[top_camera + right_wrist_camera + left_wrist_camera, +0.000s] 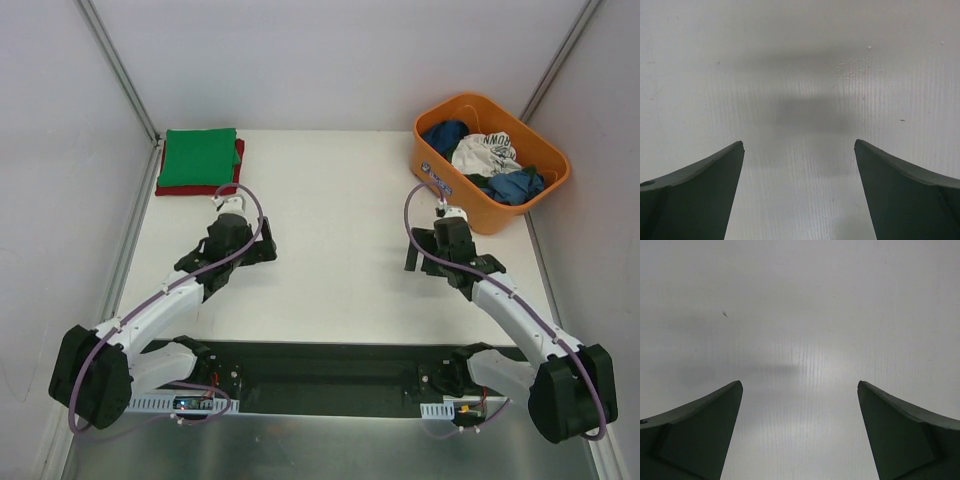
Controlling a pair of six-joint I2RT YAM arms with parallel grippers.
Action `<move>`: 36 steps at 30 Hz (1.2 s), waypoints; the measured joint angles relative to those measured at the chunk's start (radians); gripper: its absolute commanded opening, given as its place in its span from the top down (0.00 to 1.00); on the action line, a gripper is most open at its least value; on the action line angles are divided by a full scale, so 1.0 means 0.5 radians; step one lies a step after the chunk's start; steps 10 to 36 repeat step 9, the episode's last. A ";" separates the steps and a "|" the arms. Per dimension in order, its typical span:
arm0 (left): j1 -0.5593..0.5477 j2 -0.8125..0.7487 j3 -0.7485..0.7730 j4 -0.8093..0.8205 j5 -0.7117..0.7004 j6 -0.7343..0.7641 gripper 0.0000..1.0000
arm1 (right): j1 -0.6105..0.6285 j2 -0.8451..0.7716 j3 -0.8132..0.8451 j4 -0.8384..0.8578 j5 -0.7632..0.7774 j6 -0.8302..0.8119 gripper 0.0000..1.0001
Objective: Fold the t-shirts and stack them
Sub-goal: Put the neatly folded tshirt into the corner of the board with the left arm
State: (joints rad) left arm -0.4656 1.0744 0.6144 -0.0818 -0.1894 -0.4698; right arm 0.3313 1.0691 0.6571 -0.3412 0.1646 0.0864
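Across table (330,200) from orange basket (545,185), far left, we see green shirt (199,157) folded atop red shirt (185,189). We note left gripper (800,385), right gripper (799,144): fingers spread wide, pinching nothing.

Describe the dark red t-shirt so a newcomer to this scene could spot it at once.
On the table, look to the far left corner, where a folded pile lies. The dark red t-shirt is the bottom layer, only a thin edge showing beneath the bright green t-shirt on top.
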 measured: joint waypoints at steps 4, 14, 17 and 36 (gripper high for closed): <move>0.000 -0.015 -0.001 0.060 -0.013 -0.020 0.01 | 0.088 -0.042 -0.026 0.085 0.093 -0.028 0.03; 0.000 -0.017 -0.001 0.093 -0.051 -0.023 0.01 | 0.108 -0.043 -0.049 0.172 0.182 -0.035 0.03; 0.000 -0.017 -0.001 0.093 -0.051 -0.023 0.01 | 0.108 -0.043 -0.049 0.172 0.182 -0.035 0.03; 0.000 -0.017 -0.001 0.093 -0.051 -0.023 0.01 | 0.108 -0.043 -0.049 0.172 0.182 -0.035 0.03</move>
